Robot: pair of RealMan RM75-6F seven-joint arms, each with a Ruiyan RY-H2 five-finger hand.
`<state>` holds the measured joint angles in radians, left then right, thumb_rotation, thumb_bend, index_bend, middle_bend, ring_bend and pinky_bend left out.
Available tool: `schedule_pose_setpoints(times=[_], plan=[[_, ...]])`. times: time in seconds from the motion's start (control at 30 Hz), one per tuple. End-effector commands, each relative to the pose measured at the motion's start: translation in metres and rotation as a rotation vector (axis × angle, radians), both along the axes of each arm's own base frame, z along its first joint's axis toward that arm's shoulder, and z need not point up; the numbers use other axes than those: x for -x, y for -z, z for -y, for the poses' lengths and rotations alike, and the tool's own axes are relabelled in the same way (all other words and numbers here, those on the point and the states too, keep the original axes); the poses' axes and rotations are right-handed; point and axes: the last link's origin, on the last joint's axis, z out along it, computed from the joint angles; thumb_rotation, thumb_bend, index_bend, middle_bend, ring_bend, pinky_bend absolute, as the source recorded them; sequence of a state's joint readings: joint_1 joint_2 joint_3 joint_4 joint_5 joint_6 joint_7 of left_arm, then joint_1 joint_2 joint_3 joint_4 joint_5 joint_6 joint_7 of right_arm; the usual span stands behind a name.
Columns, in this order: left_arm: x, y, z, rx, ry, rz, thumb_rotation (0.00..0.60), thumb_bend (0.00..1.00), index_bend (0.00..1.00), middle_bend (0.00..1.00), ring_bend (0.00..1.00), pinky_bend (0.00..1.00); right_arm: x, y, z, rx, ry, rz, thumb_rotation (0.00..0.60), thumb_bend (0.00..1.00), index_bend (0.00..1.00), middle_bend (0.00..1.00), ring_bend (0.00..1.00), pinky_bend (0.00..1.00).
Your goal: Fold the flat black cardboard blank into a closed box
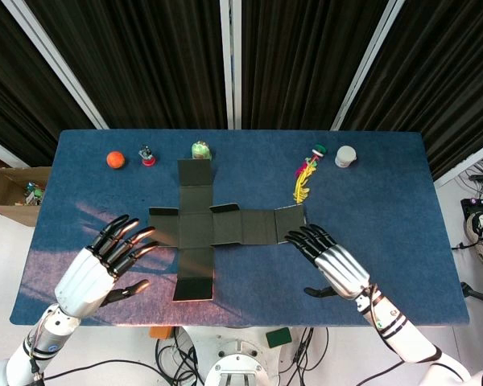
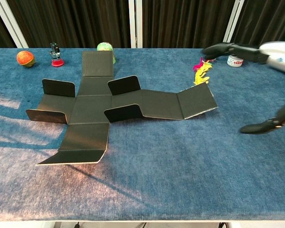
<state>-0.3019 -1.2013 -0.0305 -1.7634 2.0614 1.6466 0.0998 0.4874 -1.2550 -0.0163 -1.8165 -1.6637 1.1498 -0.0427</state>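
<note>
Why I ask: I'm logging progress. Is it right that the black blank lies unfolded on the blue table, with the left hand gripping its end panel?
Not quite: the left hand hovers open beside the black blank, gripping nothing, as the head view shows. The rest holds.

One flat black cardboard blank and one orange ball noted. One small white round container, one yellow-and-pink feathery toy. Two silver-and-black robot hands, left and right.
</note>
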Motion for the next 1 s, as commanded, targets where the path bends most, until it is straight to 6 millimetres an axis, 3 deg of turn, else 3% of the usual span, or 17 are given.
schedule_pose_setpoints(times=[0.03, 0.13, 0.2, 0.27, 0.3, 0.37, 0.43, 0.5, 0.63, 1.0], plan=[[-0.004, 0.000, -0.002, -0.002, 0.010, -0.010, 0.600, 0.10, 0.19, 0.12, 0.08, 0.11, -0.012, 0.009, 0.007, -0.021, -0.011, 0.008, 0.600, 0.03, 0.03, 0.09, 0.00, 0.00], [0.000, 0.001, -0.006, 0.005, -0.026, -0.024, 0.600, 0.10, 0.19, 0.12, 0.08, 0.11, -0.017, 0.011, 0.014, -0.009, -0.007, 0.004, 0.600, 0.03, 0.03, 0.08, 0.01, 0.03], [0.006, 0.003, -0.009, 0.013, -0.056, -0.028, 0.600, 0.10, 0.19, 0.12, 0.08, 0.11, -0.022, 0.010, 0.022, 0.017, 0.022, 0.002, 0.600, 0.03, 0.03, 0.09, 0.10, 0.14], [0.012, 0.004, -0.011, 0.019, -0.086, -0.033, 0.600, 0.10, 0.19, 0.12, 0.08, 0.11, -0.032, 0.012, 0.034, 0.062, 0.056, -0.005, 0.600, 0.02, 0.03, 0.11, 0.32, 0.38], [0.015, 0.005, -0.011, 0.019, -0.099, -0.036, 0.600, 0.10, 0.19, 0.12, 0.08, 0.11, -0.038, 0.013, 0.038, 0.073, 0.071, -0.016, 0.600, 0.02, 0.03, 0.13, 0.48, 0.57], [0.022, 0.006, -0.012, 0.019, -0.133, -0.044, 0.600, 0.10, 0.19, 0.12, 0.08, 0.11, -0.054, 0.020, 0.046, 0.071, 0.110, -0.047, 0.600, 0.01, 0.02, 0.13, 0.64, 0.79], [0.028, 0.006, -0.013, 0.022, -0.158, -0.046, 0.600, 0.10, 0.19, 0.12, 0.08, 0.11, -0.068, 0.028, 0.054, 0.046, 0.149, -0.092, 0.600, 0.00, 0.00, 0.13, 0.68, 0.89], [0.034, 0.008, -0.013, 0.033, -0.180, -0.044, 0.600, 0.10, 0.19, 0.12, 0.08, 0.11, -0.085, 0.039, 0.061, 0.014, 0.193, -0.152, 0.600, 0.00, 0.00, 0.11, 0.69, 0.95], [0.045, 0.011, -0.011, 0.050, -0.215, -0.052, 0.600, 0.10, 0.19, 0.12, 0.08, 0.11, -0.112, 0.063, 0.073, -0.033, 0.298, -0.259, 0.600, 0.00, 0.00, 0.09, 0.69, 0.98], [0.057, 0.018, -0.018, 0.089, -0.255, -0.062, 0.600, 0.10, 0.19, 0.12, 0.08, 0.11, -0.149, 0.109, 0.100, -0.156, 0.488, -0.386, 0.600, 0.00, 0.00, 0.06, 0.69, 0.98]])
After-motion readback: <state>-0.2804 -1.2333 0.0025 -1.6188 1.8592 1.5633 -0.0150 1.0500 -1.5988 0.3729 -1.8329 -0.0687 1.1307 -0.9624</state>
